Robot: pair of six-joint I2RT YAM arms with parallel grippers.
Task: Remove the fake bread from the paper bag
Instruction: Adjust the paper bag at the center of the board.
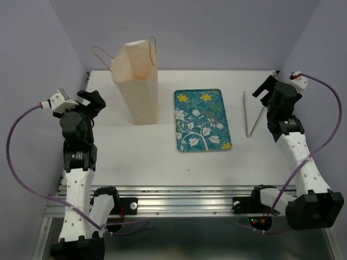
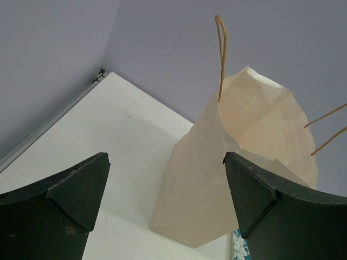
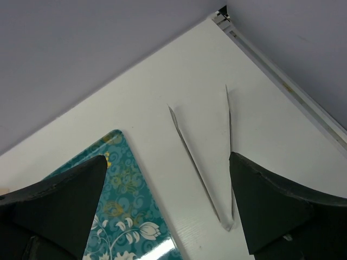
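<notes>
Paper bag (image 1: 138, 81) stood upright on the table (image 1: 135, 151) at far left, mouth open, just left of the teal floral tray (image 1: 201, 120) and not touching it. Fake bread didn't show in any view. The top camera only caught the bag's inner wall near the rim, and the left wrist camera looked at the bag (image 2: 233, 162) from the side, so the contents were hidden. Can't tell from these whether the bread was in there. One bag handle was cut off at the right edge of the left wrist view.

Left gripper (image 1: 89, 103) hung near the bag's left side, jaws spread wide, nothing between them. Right gripper (image 1: 265, 89) was at far right, also spread wide and holding nothing.

Metal tongs (image 1: 250, 116) lay flat between the tray and the right arm. In the right wrist view their joined end (image 3: 227, 223) sat right at the finger's edge, and the tray (image 3: 124, 206) was partly covered by the other finger.
</notes>
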